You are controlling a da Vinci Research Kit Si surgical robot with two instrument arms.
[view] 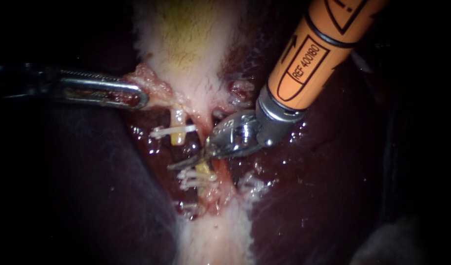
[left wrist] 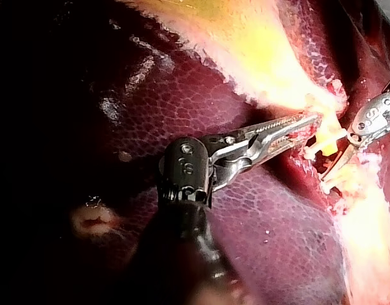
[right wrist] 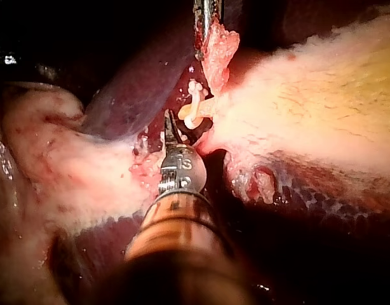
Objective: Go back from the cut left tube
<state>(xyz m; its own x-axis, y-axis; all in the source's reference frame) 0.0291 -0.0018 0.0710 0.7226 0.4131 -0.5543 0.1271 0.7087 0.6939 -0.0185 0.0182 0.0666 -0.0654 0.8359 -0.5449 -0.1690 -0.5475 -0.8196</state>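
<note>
The right instrument (view: 186,162) is nearest. Its thin blades look pressed together with nothing in them, but the tip is small and dark, so I am not fully sure. They lie in the gap of the cut left tube (view: 177,133), between the top stump with its white clip (view: 162,131) and the bottom stump with more clips (view: 192,179). To go back well, slide straight out along the shaft, blades closed, and do not bump a clip. Farther off, the left instrument (view: 134,95) pinches the edge of the gallbladder (view: 186,49) tight. The dark liver (view: 88,186) lies behind.
</note>
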